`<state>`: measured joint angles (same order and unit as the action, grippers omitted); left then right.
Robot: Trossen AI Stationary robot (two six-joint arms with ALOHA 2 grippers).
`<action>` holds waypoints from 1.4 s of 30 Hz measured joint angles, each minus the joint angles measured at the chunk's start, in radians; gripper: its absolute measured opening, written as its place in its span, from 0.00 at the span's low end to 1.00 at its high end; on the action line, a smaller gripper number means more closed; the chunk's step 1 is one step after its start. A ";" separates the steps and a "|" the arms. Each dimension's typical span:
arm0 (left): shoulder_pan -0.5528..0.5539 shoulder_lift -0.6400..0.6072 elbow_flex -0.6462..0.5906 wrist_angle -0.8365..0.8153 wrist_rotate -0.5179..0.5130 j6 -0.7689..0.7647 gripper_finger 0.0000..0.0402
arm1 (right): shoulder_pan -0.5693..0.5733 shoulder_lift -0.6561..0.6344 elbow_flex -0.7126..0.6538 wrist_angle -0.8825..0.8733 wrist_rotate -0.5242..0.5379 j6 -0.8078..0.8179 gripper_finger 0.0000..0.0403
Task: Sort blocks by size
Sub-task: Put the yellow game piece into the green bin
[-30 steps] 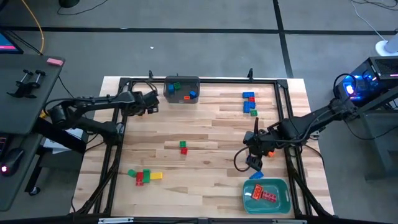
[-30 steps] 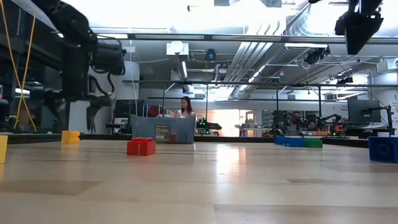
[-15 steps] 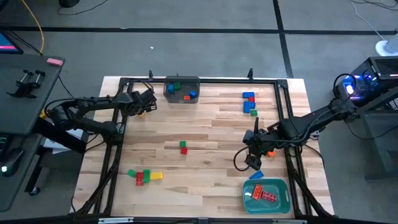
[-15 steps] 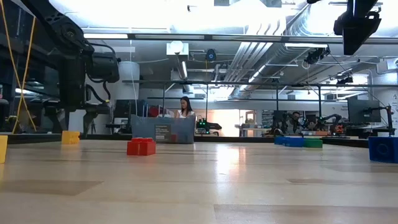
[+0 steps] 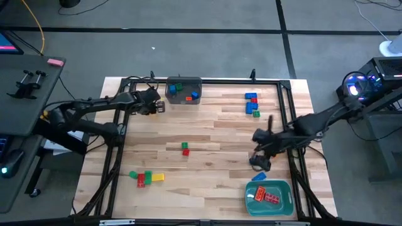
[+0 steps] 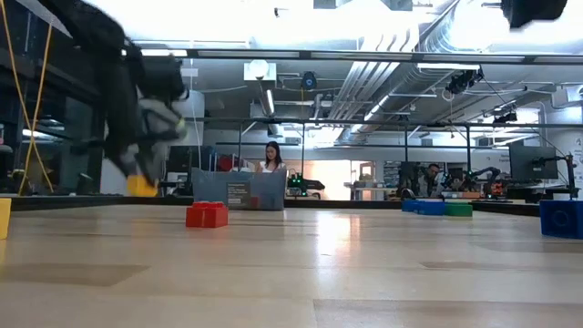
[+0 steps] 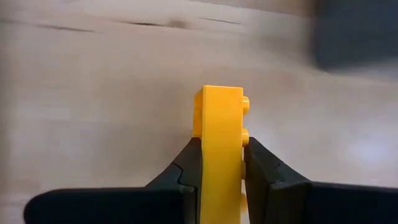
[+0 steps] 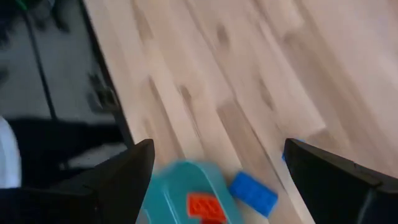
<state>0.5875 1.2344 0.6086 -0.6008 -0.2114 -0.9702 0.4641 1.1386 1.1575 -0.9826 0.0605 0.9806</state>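
The left gripper (image 7: 219, 163) clamps a yellow brick (image 7: 219, 140) between its two dark fingers (image 7: 186, 169), the studs facing one side. Seen from above, this gripper (image 5: 157, 107) sits over the table's far left part, just beside the dark grey bin (image 5: 183, 90), which holds green, red and blue bricks. In the low view the yellow brick (image 6: 141, 186) hangs just above the wooden table (image 6: 291, 264).

The right gripper (image 5: 259, 162) hovers with its jaws spread wide and nothing between them, near the teal tray (image 5: 270, 196) at the near right; a blue brick (image 8: 253, 192) lies on the wood just beside that tray, and an orange-red brick (image 8: 204, 206) lies inside it.

Other blocks remain loose: a green-and-red pair (image 5: 185, 148) mid-table, a green, red and yellow cluster (image 5: 146, 177) near left, and a blue, red and green group (image 5: 252, 103) far right
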 joint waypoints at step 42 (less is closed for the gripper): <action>-0.949 1.145 1.280 0.982 0.245 0.572 0.14 | 0.007 -0.072 0.100 0.540 0.836 -0.222 0.88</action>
<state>-0.3614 2.3797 1.8889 0.3808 0.0337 -0.3984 0.4709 1.0664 1.2579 -0.4429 0.8969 0.7589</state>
